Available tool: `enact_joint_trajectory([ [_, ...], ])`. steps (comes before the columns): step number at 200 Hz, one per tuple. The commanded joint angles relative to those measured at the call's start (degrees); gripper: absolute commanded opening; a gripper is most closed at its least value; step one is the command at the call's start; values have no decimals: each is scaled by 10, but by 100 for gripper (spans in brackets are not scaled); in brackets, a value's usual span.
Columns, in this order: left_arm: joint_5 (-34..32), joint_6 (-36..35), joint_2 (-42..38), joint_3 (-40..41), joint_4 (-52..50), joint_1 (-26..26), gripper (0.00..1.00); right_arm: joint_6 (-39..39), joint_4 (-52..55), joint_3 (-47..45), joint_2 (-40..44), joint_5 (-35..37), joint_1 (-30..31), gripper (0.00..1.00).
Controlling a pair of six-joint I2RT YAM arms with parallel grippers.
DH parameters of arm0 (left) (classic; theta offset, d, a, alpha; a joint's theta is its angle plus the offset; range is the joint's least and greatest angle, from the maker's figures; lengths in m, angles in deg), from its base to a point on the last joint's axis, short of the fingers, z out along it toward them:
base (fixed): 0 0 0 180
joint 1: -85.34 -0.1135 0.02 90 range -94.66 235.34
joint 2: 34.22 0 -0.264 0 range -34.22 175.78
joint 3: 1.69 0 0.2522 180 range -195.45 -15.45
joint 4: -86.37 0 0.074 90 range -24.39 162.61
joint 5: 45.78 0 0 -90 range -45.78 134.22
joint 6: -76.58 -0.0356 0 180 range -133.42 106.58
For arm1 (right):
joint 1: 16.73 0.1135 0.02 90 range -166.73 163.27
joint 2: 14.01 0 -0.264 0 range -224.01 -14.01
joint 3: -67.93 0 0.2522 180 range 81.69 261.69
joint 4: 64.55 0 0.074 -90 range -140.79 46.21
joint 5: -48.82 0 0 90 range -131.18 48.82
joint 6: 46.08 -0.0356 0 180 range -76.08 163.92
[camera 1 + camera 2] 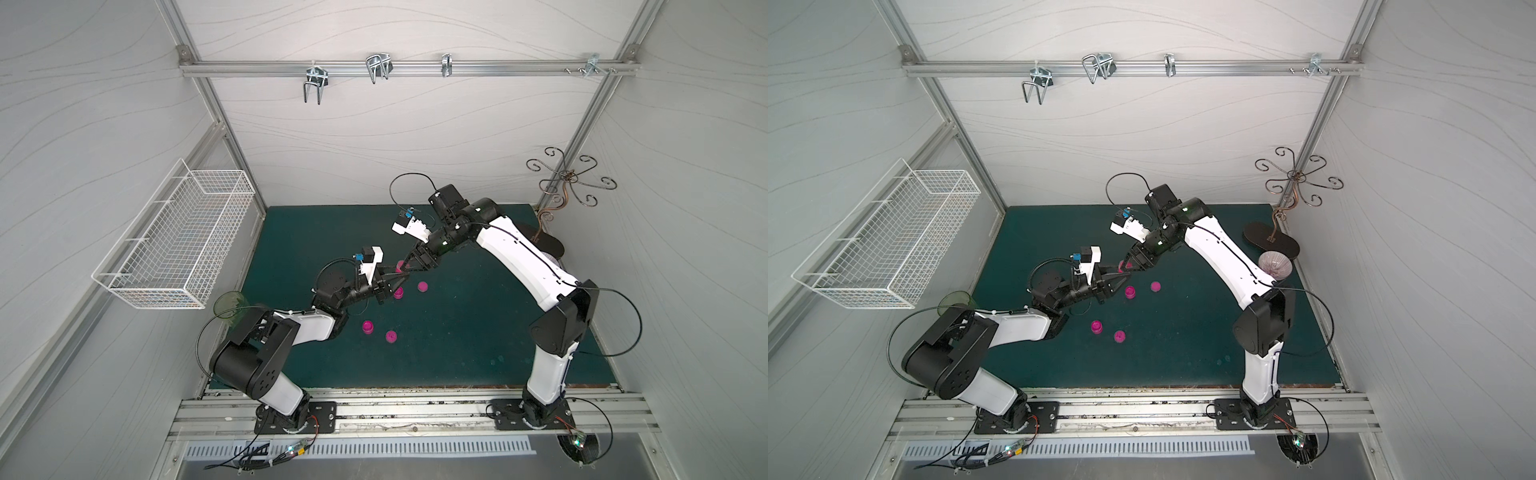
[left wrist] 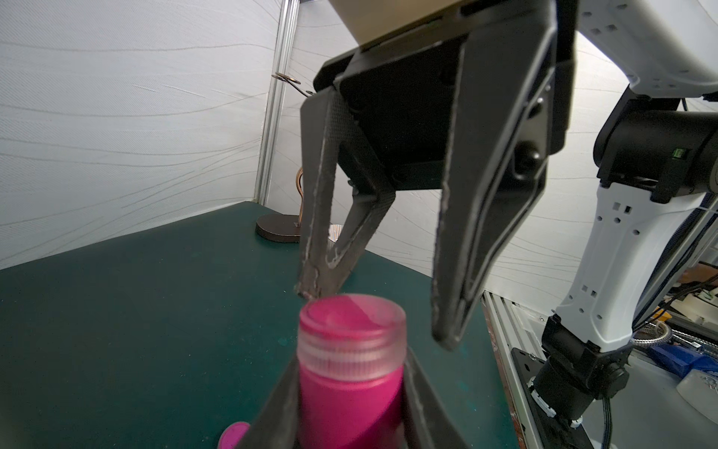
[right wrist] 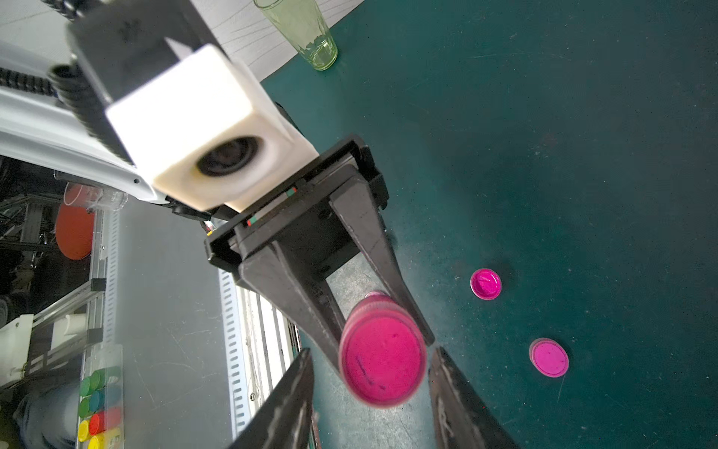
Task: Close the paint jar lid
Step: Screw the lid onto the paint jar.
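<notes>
Jar [image 2: 349,400] in L pincer [image 3: 382,350], R pincer [image 2: 379,318] straddling lid [image 2: 351,334].

The pink paint jar [image 2: 349,404] is held tight in the left claw [image 2: 349,365], up above the middle of the table [image 1: 457,340] — tilted. Its see-through lid [image 2: 351,330] sits on top.

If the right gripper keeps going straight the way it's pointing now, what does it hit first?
The lid of the pink paint jar that the left gripper holds. The right gripper has its open jaws on either side of it; how near is hard to tell.
</notes>
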Motion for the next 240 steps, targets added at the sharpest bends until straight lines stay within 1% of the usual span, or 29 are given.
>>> enact_joint_trajectory([
  [1, 12, 3, -12, -11, 39, -2, 0, 0, 6, 10, -11, -14, 5, 49],
  [14, 11, 2, -11, -10, 38, -2, 0, -2, 4, 8, -13, -16, 6, 48],
  [45, 6, -3, -9, -10, 35, -2, 0, -13, 1, 8, -17, -13, 7, 32],
  [60, 3, -4, -7, -12, 35, -2, 0, -27, -3, 8, -18, -21, 8, 27],
  [78, -14, -10, -5, -15, 36, -2, 0, -72, -17, 5, -23, -22, 14, 22],
  [87, -34, -24, 0, -19, 33, 3, 0, -112, -34, 5, -26, -4, 23, 20],
  [89, -41, -30, 1, -19, 32, 5, 0, -140, -42, 4, -27, 1, 25, 20],
  [92, -54, -40, 2, -20, 28, 8, 0, -170, -52, 4, -28, 10, 28, 21],
  [100, -97, -71, 7, -20, 19, 20, 0, -250, -78, 5, -32, 48, 38, 28],
  [108, -146, -99, 14, -21, 21, 33, 0, -314, -96, 9, -37, 78, 47, 28],
  [118, -201, -126, 28, -16, 53, 48, 0, -362, -120, 4, -34, 104, 63, 27],
  [123, -216, -135, 35, -15, 68, 54, 0, -386, -139, -7, -29, 123, 72, 29],
  [130, -229, -136, 38, -22, 59, 55, 0, -405, -160, -20, -18, 147, 83, 32],
  [133, -232, -135, 38, -24, 56, 55, 0, -408, -165, -22, -15, 152, 85, 34],
  [136, -235, -136, 39, -26, 56, 55, 0, -411, -170, -27, -8, 160, 89, 39],
  [141, -235, -136, 41, -25, 61, 55, 0, -413, -170, -29, -2, 167, 90, 43],
  [151, -233, -141, 37, -19, 66, 55, 0, -410, -162, -36, 16, 189, 87, 48],
  [159, -231, -145, 25, -8, 66, 55, 0, -404, -150, -42, 32, 208, 78, 55],
  [168, -228, -150, 12, 6, 67, 54, 0, -399, -138, -53, 56, 210, 59, 60],
  [187, -216, -152, -13, 28, 52, 49, 0, -391, -113, -61, 91, 200, 19, 63],
  [198, -208, -154, -18, 32, 47, 50, 0, -385, -98, -56, 99, 189, 8, 63],
  [220, -214, -152, -10, 41, 66, 51, 0, -373, -65, -36, 87, 169, 14, 66],
  [240, -214, -152, -13, 41, 67, 54, 0, -373, -69, -42, 75, 163, 24, 67],
])
